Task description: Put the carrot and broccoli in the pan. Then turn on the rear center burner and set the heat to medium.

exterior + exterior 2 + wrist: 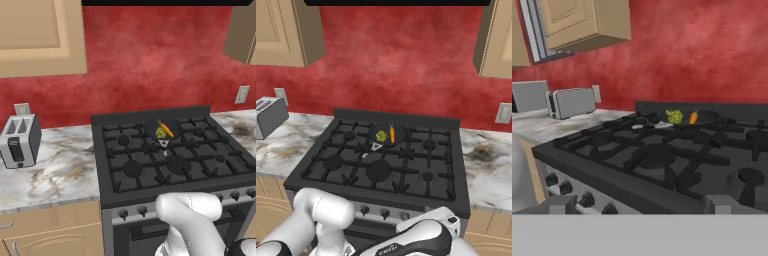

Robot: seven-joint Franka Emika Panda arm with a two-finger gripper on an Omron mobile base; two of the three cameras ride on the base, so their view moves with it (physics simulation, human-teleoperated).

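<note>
silver toaster (19, 140) on marble counter (60, 172), red backsplash (150, 60)

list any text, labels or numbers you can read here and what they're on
No text reads clearly.
Arm: small dark lettering on its lower link, too blurred to read.
Stove knobs: no readable marks.
Toaster: no label visible.
Wall outlets: no text visible.
Pan, carrot, broccoli: no markings.
</note>
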